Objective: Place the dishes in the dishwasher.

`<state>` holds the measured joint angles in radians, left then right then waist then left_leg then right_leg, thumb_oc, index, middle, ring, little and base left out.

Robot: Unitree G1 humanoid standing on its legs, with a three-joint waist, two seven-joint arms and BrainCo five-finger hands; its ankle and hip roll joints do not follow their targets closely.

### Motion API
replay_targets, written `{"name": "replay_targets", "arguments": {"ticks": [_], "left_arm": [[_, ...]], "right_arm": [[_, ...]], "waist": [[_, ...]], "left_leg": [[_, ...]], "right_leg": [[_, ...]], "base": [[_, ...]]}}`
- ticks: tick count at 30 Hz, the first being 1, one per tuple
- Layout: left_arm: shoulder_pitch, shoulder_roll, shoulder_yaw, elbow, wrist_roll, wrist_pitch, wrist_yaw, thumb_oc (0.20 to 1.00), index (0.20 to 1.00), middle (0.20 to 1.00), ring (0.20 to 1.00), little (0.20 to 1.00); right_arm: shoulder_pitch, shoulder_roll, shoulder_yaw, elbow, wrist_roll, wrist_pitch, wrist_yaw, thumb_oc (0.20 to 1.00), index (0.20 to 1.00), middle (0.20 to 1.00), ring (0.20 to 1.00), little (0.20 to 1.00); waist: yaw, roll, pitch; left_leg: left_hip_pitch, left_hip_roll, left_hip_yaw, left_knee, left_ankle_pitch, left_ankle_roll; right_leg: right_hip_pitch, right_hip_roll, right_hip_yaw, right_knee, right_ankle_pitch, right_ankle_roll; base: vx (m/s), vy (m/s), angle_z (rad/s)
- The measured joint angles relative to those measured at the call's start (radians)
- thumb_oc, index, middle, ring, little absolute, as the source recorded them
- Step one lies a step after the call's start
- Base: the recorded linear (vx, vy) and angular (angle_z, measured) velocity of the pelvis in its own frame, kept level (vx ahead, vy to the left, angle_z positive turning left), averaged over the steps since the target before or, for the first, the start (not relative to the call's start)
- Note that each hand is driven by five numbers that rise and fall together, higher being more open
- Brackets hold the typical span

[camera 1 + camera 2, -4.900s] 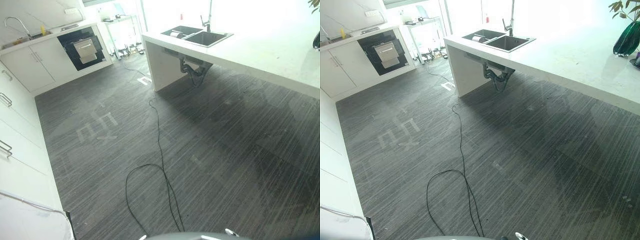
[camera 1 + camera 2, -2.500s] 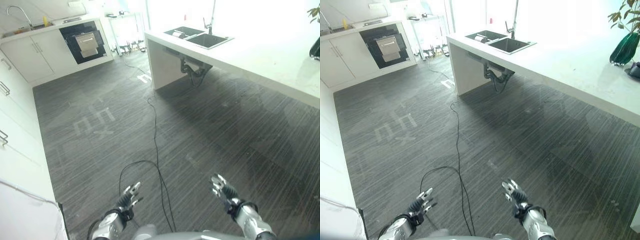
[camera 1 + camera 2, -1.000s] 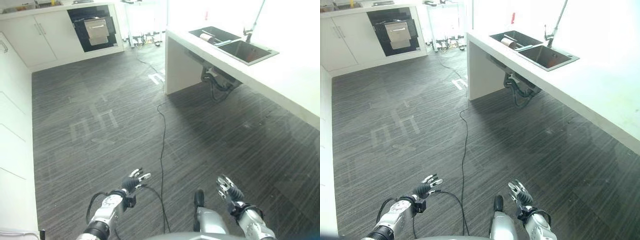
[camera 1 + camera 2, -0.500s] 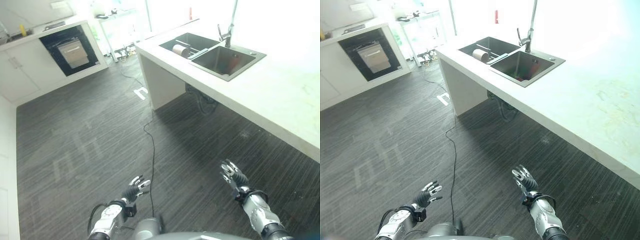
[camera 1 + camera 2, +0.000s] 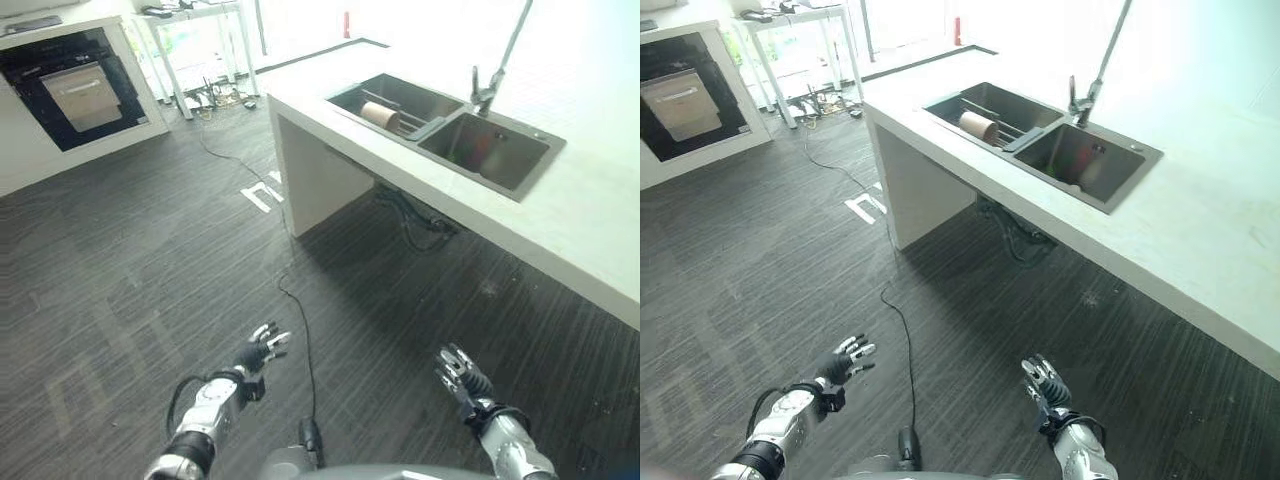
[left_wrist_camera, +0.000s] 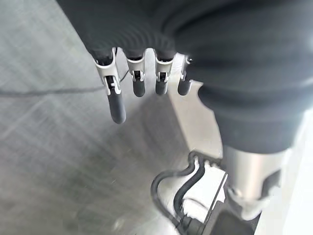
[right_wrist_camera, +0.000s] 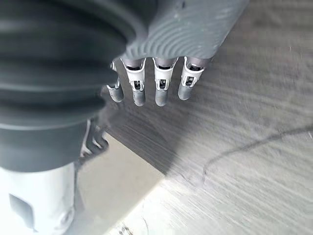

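Note:
A beige cup (image 5: 380,115) lies on its side on a rack in the left basin of the double sink (image 5: 1125,165), set in the white counter (image 5: 590,215) at the right. The dishwasher (image 5: 78,92) is a dark opening with a pale front panel in the far cabinets at the upper left. My left hand (image 5: 257,352) hangs low over the dark floor, open and holding nothing, its fingers (image 6: 138,81) straight. My right hand (image 5: 1045,384) hangs low over the floor near the counter, fingers (image 7: 159,87) straight and likewise holding nothing.
A tall faucet (image 5: 492,82) stands behind the sink and drain pipes (image 5: 422,218) hang below it. A white table on thin legs (image 5: 200,45) stands at the back. White marks (image 5: 262,190) are painted on the floor by the counter's end.
The camera has swung, so the sink and counter sit nearer and the dishwasher lies further to the upper left. Both hands stay low with straight fingers.

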<state>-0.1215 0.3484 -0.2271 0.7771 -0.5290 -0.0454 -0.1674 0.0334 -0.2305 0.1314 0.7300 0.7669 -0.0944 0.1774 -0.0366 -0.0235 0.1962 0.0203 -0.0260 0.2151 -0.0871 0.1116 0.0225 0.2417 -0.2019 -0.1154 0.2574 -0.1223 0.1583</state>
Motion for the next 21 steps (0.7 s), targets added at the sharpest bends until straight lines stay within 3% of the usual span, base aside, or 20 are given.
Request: {"name": "replay_targets", "arguments": {"ticks": [2,4,5,6,8,9,10,11,12,15,18,19,21], "left_arm": [[0.006,0.006,-0.011,0.003,0.001,0.007,0.008,1.000,1.000,1.000,1.000,1.000],[0.012,0.004,-0.009,0.001,0.000,0.011,0.010,1.000,1.000,1.000,1.000,1.000],[0.021,0.005,-0.009,0.002,0.000,0.018,0.013,1.000,1.000,1.000,1.000,1.000],[0.042,0.004,-0.005,-0.006,0.000,0.023,0.016,1.000,1.000,1.000,1.000,1.000],[0.086,-0.001,-0.002,-0.029,0.000,0.024,0.018,1.000,1.000,1.000,1.000,1.000],[0.090,-0.003,-0.002,-0.029,0.000,0.024,0.018,1.000,1.000,1.000,1.000,1.000],[0.088,0.010,-0.002,-0.028,0.001,0.026,0.017,1.000,1.000,1.000,1.000,1.000],[0.098,-0.009,-0.008,-0.016,0.002,0.033,0.021,1.000,1.000,1.000,1.000,1.000],[0.116,-0.019,-0.008,-0.015,0.004,0.036,0.018,1.000,1.000,1.000,1.000,1.000],[0.136,-0.024,-0.006,0.007,0.011,0.010,0.014,1.000,1.000,1.000,1.000,1.000],[0.143,-0.032,-0.006,-0.008,0.010,0.002,0.013,1.000,1.000,1.000,1.000,1.000],[0.145,-0.036,-0.004,-0.011,0.011,-0.004,0.013,1.000,1.000,1.000,1.000,1.000],[0.152,-0.042,0.004,-0.009,0.011,-0.016,0.012,1.000,1.000,1.000,1.000,1.000]], "right_arm": [[-0.001,0.004,0.014,-0.009,0.000,-0.006,-0.015,1.000,1.000,1.000,1.000,1.000],[0.009,0.005,0.014,-0.016,0.000,-0.010,-0.019,1.000,1.000,1.000,1.000,1.000],[0.009,0.005,0.014,-0.014,0.000,-0.010,-0.019,1.000,1.000,1.000,1.000,1.000],[0.002,0.004,0.014,-0.012,0.000,-0.009,-0.016,1.000,1.000,1.000,1.000,1.000],[0.019,-0.002,0.015,-0.011,0.000,-0.010,-0.014,1.000,1.000,1.000,1.000,1.000],[0.023,-0.002,0.014,-0.007,0.000,-0.010,-0.013,1.000,1.000,1.000,1.000,1.000],[0.021,0.006,0.015,0.009,0.000,-0.015,-0.001,1.000,1.000,1.000,1.000,1.000],[0.022,-0.012,0.014,0.039,0.000,-0.012,0.003,1.000,1.000,1.000,1.000,1.000],[0.016,-0.033,0.011,0.046,0.001,-0.011,0.010,1.000,1.000,1.000,1.000,1.000],[0.023,-0.020,0.016,0.046,0.019,-0.024,0.017,1.000,1.000,1.000,1.000,1.000],[0.019,-0.023,0.014,0.040,0.019,-0.026,0.017,1.000,1.000,1.000,1.000,1.000],[0.018,-0.023,0.017,0.032,0.018,-0.025,0.013,1.000,1.000,1.000,1.000,1.000],[0.016,-0.029,0.018,0.000,0.017,-0.026,0.010,1.000,1.000,1.000,1.000,1.000]], "waist": [[-0.002,0.015,-0.003],[-0.001,0.017,-0.009],[0.007,0.019,-0.008],[0.007,0.024,-0.012],[-0.010,0.029,-0.032],[-0.013,0.019,-0.033],[-0.012,-0.036,-0.032],[-0.005,-0.021,-0.032],[-0.009,0.006,-0.036],[-0.026,0.002,-0.051],[-0.029,0.014,-0.051],[-0.030,0.017,-0.050],[-0.029,0.007,-0.046]], "left_leg": [[0.019,-0.017,-0.008,-0.006,-0.018,0.025],[0.031,-0.022,-0.003,-0.006,-0.039,0.043],[0.041,-0.023,0.014,-0.007,-0.049,0.052],[0.054,-0.020,0.043,-0.007,-0.055,0.045],[0.051,-0.016,0.034,-0.006,-0.078,0.029],[0.056,-0.019,0.039,0.006,-0.096,0.019],[-0.007,-0.030,0.026,0.192,-0.156,0.047],[0.007,-0.021,0.047,0.187,-0.205,0.039],[0.048,-0.010,0.044,0.122,-0.170,0.018],[0.121,0.006,0.047,0.085,-0.188,-0.021],[0.115,0.035,0.039,0.137,-0.200,-0.049],[0.097,0.049,0.035,0.198,-0.202,-0.067],[0.017,0.075,0.024,0.417,-0.200,-0.071]], "right_leg": [[-0.120,-0.019,0.008,0.259,0.025,0.030],[-0.210,-0.014,0.009,0.336,-0.030,0.034],[-0.259,-0.019,-0.026,0.348,-0.036,0.028],[-0.294,-0.013,-0.082,0.329,-0.054,0.006],[-0.344,0.106,-0.088,0.127,-0.061,-0.031],[-0.363,0.138,-0.096,0.054,-0.046,-0.054],[-0.378,0.093,-0.148,-0.019,0.011,-0.101],[-0.368,0.080,-0.182,-0.022,0.057,-0.094],[-0.353,0.103,-0.134,-0.100,0.099,-0.062],[-0.244,0.113,-0.114,-0.158,0.124,-0.097],[-0.222,0.143,-0.110,-0.177,0.126,-0.131],[-0.208,0.156,-0.109,-0.183,0.113,-0.148],[-0.189,0.159,-0.091,-0.181,0.091,-0.171]], "base": [[0.19,0.328,0.18],[0.16,0.147,-0.03],[0.14,0.019,-0.40],[0.16,-0.016,-0.48],[0.20,-0.060,-0.03],[0.19,-0.098,0.27],[0.19,-0.118,0.03],[0.28,-0.186,-0.17],[0.32,-0.222,-0.15],[0.32,-0.220,-0.10],[0.14,-0.118,-0.03],[0.12,-0.146,-0.17],[0.15,-0.125,-0.26]]}}
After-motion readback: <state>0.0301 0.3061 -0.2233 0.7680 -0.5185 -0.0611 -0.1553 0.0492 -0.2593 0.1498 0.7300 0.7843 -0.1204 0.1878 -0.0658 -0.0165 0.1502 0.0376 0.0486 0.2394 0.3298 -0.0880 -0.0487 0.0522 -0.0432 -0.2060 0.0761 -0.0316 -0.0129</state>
